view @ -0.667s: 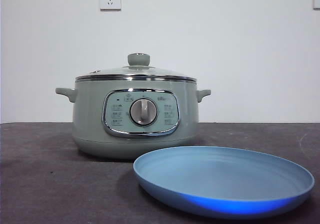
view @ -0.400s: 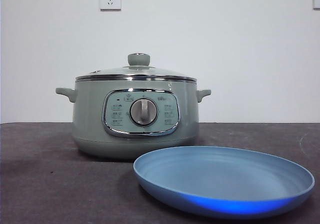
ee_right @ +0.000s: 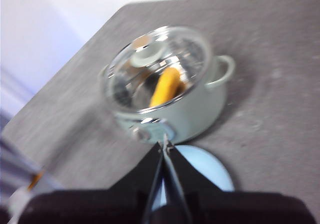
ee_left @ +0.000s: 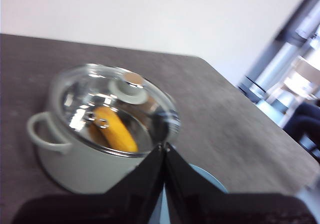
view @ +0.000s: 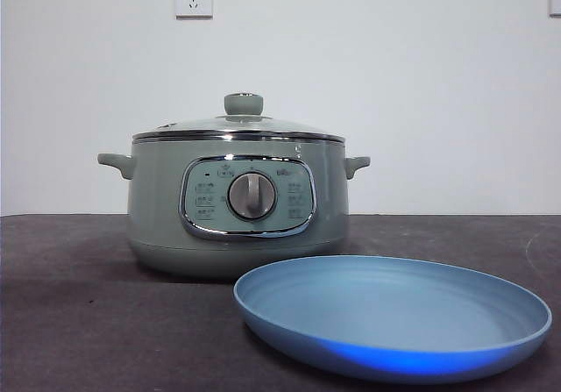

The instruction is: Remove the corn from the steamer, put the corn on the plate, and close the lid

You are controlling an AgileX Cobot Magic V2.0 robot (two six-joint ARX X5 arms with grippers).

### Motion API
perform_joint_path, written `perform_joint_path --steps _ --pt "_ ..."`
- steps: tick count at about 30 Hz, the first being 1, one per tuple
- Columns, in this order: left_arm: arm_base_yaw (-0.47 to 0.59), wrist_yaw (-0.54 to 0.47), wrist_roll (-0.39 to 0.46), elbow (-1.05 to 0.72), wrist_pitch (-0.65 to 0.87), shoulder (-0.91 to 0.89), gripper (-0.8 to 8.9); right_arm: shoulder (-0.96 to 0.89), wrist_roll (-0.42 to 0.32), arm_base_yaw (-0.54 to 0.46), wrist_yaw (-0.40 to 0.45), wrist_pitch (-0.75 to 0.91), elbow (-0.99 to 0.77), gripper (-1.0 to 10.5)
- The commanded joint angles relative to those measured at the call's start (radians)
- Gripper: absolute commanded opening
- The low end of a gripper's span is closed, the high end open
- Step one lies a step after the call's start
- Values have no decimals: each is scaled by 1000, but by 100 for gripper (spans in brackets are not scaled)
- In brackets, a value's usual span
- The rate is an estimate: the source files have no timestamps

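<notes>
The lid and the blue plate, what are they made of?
The lid looks like clear glass with a chrome rim: the corn shows through it, and it throws bright reflections. Its knob looks like matte green plastic. The plate has a smooth satin blue surface with faint rings, perhaps plastic or glazed ceramic; I cannot tell which.

Obstacles: steamer (view: pixel 237 212), centre-left of front frame, lid (view: pixel 238 127) seated on it, closing off the corn (ee_left: pixel 115 129) inside. Plate (view: pixel 392 315), lower right, just in front of steamer. Free room: bare surface (view: pixel 70 313) at lower left; open air above the lid knob.
</notes>
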Motion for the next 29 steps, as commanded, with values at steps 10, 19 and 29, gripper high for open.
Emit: perform_joint_path --steps 10,19,29 --pt "0 64 152 128 -169 67 -8 82 -156 132 -57 -166 103 -11" --pt "0 65 149 128 -171 67 338 82 -154 134 -55 -164 103 371" --pt "0 65 147 128 -162 75 591 82 -132 134 -52 -158 103 599"
